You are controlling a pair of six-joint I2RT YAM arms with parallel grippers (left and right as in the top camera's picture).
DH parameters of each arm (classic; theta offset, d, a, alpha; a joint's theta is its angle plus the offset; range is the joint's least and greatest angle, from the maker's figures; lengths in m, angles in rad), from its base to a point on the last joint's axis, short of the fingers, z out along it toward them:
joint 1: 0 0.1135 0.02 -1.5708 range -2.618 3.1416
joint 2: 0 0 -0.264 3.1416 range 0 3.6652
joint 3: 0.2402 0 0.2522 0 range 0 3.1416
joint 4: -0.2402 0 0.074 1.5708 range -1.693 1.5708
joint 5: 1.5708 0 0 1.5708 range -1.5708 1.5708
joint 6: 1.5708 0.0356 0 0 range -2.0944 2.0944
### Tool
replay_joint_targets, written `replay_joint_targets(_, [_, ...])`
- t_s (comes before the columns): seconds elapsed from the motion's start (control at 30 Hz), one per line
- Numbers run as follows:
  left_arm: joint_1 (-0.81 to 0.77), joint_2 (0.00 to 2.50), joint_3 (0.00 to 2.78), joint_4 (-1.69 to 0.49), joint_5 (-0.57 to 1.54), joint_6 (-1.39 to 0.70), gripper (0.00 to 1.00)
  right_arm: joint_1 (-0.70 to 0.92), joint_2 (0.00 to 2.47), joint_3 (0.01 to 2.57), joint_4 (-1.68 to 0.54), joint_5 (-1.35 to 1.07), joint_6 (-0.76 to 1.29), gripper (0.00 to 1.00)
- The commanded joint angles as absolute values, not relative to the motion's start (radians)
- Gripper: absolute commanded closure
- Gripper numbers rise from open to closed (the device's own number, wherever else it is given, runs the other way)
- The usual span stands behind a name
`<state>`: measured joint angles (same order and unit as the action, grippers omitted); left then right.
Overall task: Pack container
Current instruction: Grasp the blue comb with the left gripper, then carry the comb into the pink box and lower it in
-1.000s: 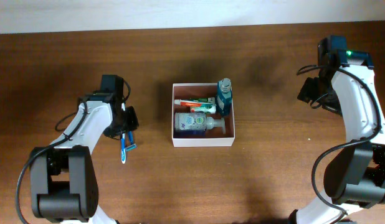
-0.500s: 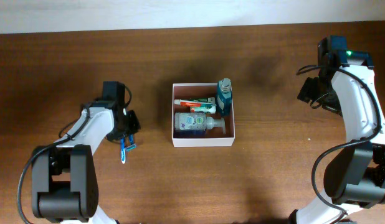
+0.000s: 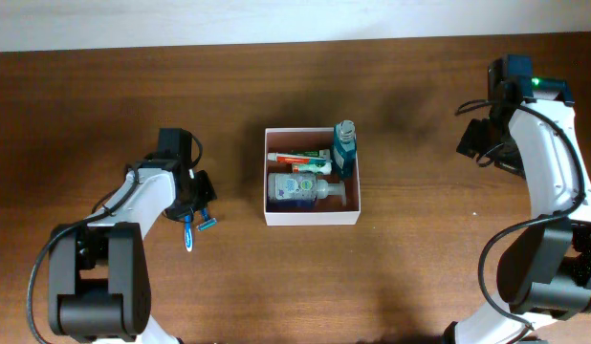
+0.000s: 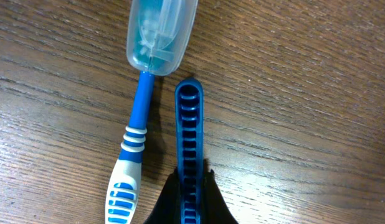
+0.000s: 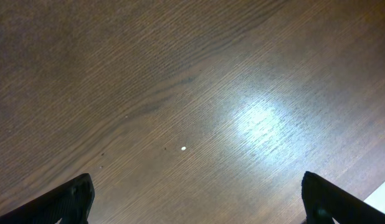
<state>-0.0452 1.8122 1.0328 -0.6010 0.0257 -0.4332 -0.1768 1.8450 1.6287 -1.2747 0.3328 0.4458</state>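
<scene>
Left claw (image 4: pixel 190 190) is clamped on the blue razor (image 4: pixel 189 118), with a capped toothbrush (image 4: pixel 141 106) just beside it on the table (image 3: pixel 420 268). Right claw (image 5: pixel 199 199) hangs spread wide. The container (image 3: pixel 312 219) sits mid-table between the arms, toiletries (image 3: pixel 300 188) inside.

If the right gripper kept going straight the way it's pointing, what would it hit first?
The right gripper, jaws open, would likely meet the wooden table first; nothing else shows ahead in its wrist view.

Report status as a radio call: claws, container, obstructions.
Left claw shut on blue ribbed handle, beside capped toothbrush. Right claw open, empty, over bare wood. Container part-packed, its open top unobstructed.
</scene>
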Motion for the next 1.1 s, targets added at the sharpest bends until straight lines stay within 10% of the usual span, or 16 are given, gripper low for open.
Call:
replay_joint_targets(0.0, [-0.046,1.825,1.015,-0.6,0.049,-0.459,0.99,-0.18,1.839,1.625,-1.275,0.345,0.453,0.01])
replay_joint_targets(0.43, [-0.046,1.795,1.185,-0.659,0.192,-0.517,0.99,-0.18,1.839,1.625,-1.275,0.345,0.453,0.01])
replay_joint_targets(1.07, [-0.154,1.67,1.288,-0.602,0.491,-1.173,0.99,-0.18,1.839,1.625,-1.275,0.345,0.453,0.01])
